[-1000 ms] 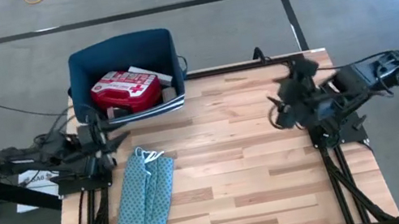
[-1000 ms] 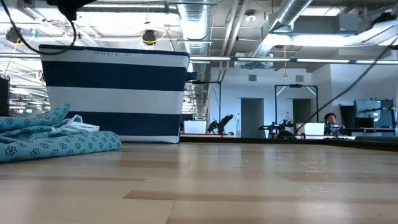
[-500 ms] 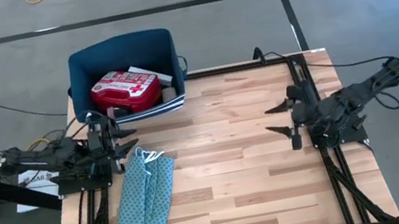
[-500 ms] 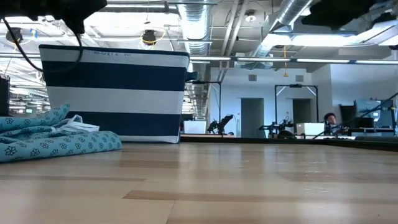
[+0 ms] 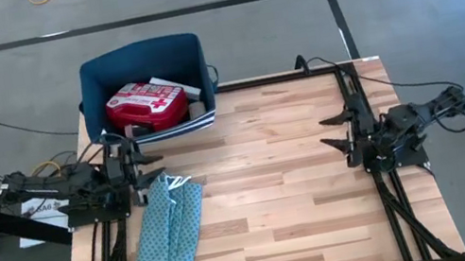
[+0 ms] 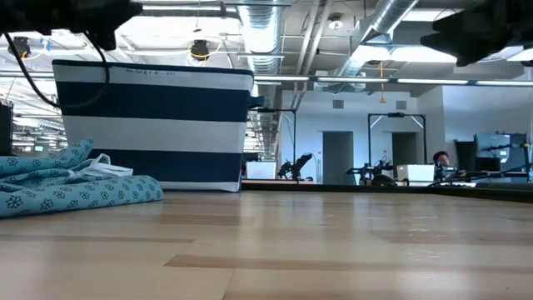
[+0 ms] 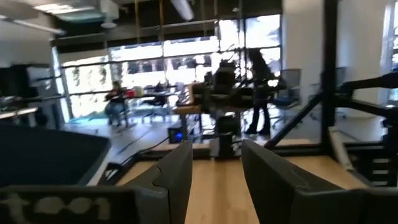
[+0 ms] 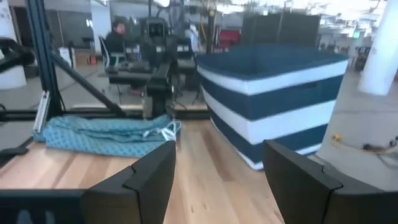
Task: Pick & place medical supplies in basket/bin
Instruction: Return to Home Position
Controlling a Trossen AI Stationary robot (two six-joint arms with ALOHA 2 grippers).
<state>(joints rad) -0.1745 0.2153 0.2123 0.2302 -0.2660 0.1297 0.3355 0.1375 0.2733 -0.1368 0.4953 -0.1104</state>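
The navy bin (image 5: 146, 86) stands at the table's far left corner, its base on the table; it also shows in the low view (image 6: 154, 125) and the right wrist view (image 8: 273, 99). Inside lies the red first-aid case (image 5: 146, 106) with a white packet (image 5: 188, 88) beside it. My left gripper (image 5: 149, 158) is open and empty at the left edge, near the bin. My right gripper (image 5: 332, 130) is open and empty at the right edge. A small beige-grey item is also in view in the bin.
A teal patterned cloth (image 5: 169, 236) lies along the table's left side toward the near edge, also in the low view (image 6: 71, 187) and the right wrist view (image 8: 109, 134). Bare wooden tabletop (image 5: 272, 191) spreads between the arms. A person sits far behind the table (image 6: 441, 160).
My right arm has folded down and drawn back toward the table's right edge, its gripper now level and pointing left. My left gripper has moved slightly toward the table's right and settled near the bin's near wall.
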